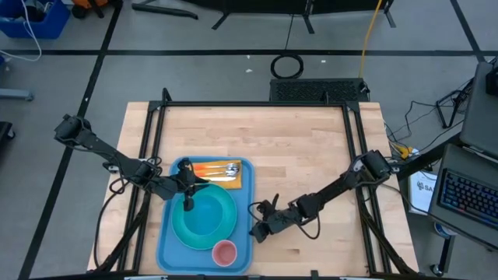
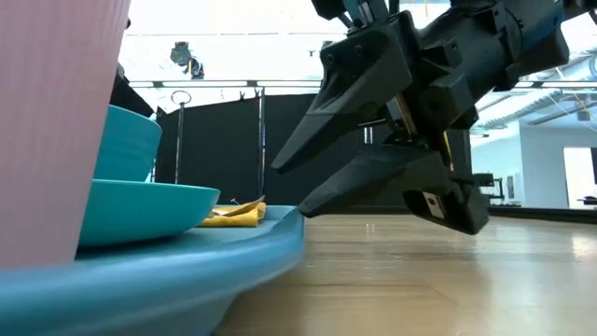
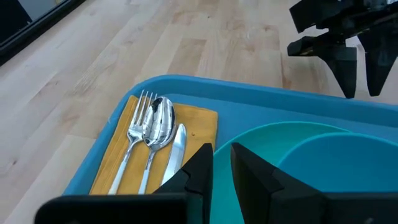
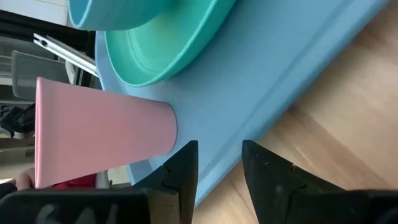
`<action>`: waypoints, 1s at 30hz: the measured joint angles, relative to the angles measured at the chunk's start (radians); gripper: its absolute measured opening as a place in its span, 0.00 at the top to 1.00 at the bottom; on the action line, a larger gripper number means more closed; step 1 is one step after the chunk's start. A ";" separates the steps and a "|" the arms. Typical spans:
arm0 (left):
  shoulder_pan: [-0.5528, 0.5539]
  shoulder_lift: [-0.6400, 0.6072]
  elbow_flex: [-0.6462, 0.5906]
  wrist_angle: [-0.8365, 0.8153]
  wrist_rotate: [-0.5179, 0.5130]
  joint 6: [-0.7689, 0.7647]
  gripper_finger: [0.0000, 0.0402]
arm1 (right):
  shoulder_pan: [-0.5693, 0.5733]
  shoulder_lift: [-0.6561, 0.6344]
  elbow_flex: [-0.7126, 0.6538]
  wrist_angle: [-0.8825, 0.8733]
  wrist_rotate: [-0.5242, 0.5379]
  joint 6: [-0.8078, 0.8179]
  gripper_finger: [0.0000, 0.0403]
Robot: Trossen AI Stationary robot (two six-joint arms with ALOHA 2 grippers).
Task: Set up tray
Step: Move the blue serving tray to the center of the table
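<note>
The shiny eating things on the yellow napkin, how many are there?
3, side by side on the napkin in the tray: a fork, a spoon, a knife.

Pale wooden table top with visible plank seams, framed by black rails along its edges. Lying flat on it toward the near left part, a light-blue tray with rounded corners and raised rim, its long side running front to back. Bare wood to the right of the tray and beyond it.
</note>
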 joint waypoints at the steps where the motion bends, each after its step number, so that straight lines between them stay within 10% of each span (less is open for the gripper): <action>1: 0.000 0.000 0.000 0.000 0.000 0.003 0.84 | -0.002 0.000 0.000 0.005 0.001 -0.008 0.71; 14: 0.000 0.000 0.000 -0.001 0.000 0.002 0.84 | -0.009 -0.002 0.043 -0.115 0.012 -0.061 0.71; 30: 0.002 0.000 -0.024 0.001 -0.023 -0.015 0.84 | 0.110 0.000 0.080 0.046 0.075 -0.735 0.84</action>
